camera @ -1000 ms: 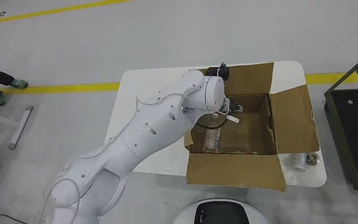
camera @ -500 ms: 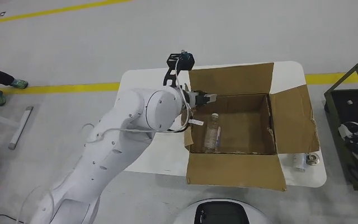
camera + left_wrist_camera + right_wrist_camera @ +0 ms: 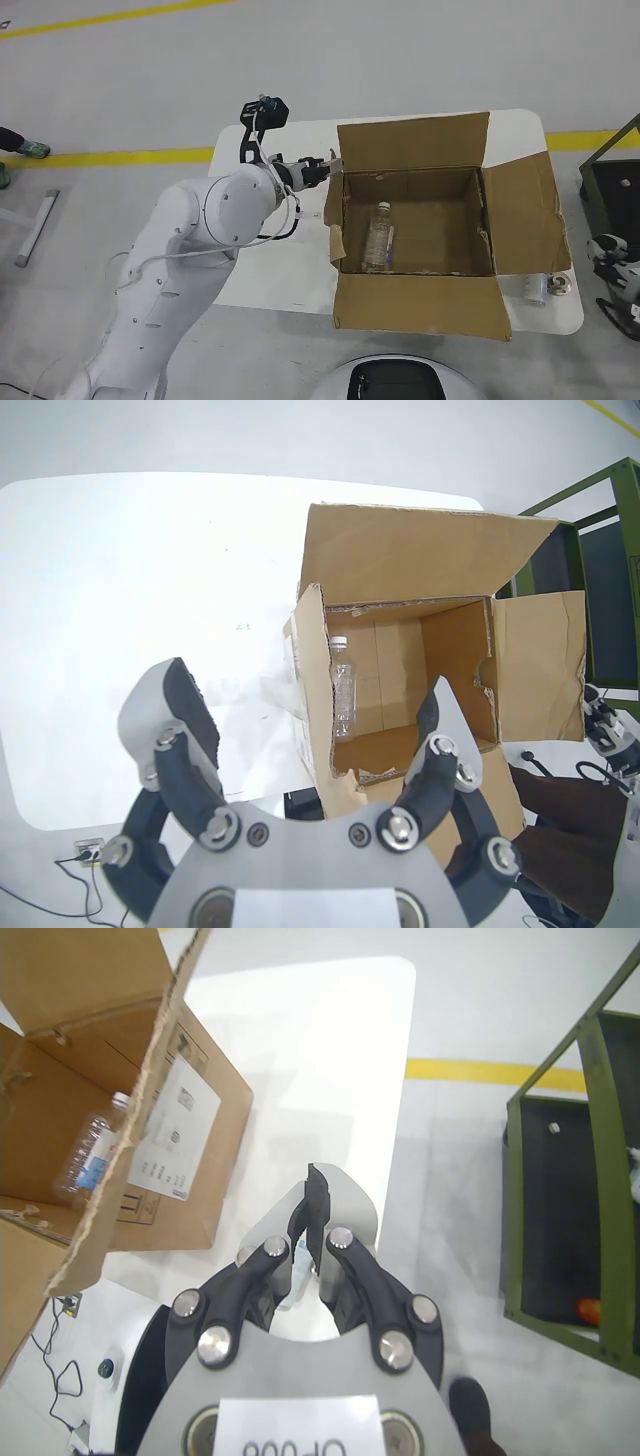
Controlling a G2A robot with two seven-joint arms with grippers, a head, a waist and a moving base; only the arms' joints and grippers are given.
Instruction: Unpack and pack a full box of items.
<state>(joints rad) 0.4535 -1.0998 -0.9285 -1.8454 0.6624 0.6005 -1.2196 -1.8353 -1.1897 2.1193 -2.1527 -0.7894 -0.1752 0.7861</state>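
Checking the box (image 3: pixel 415 145): where does it sit, and what's in it?
It sits on the right half of the white surface (image 3: pixel 520 130) with all flaps open. The far flap stands up and the right and near flaps are folded out flat. The edges of the left wall are torn.
Contents?
One clear bottle (image 3: pixel 378 237) with a white cap, on the left side of the box floor close to the left wall. The cap points to the far side. I can't tell whether it lies flat or leans on the wall.
Left end effector (image 3: pixel 328 166)?
It's outside the box, just left of the far-left corner and over bare surface. The fingers (image 3: pixel 172 695) are spread wide apart with nothing between them.
Right end effector (image 3: pixel 603 248)?
It's off the right edge of the surface, between the surface and the green rack (image 3: pixel 575 1030). The pads are pressed together, with nothing between them.
Anything loose on the surface?
Two small things sit at the near-right corner, just right of the near flap. One is a pale cylinder (image 3: pixel 535 288) and beside it is a small round piece (image 3: pixel 558 284).
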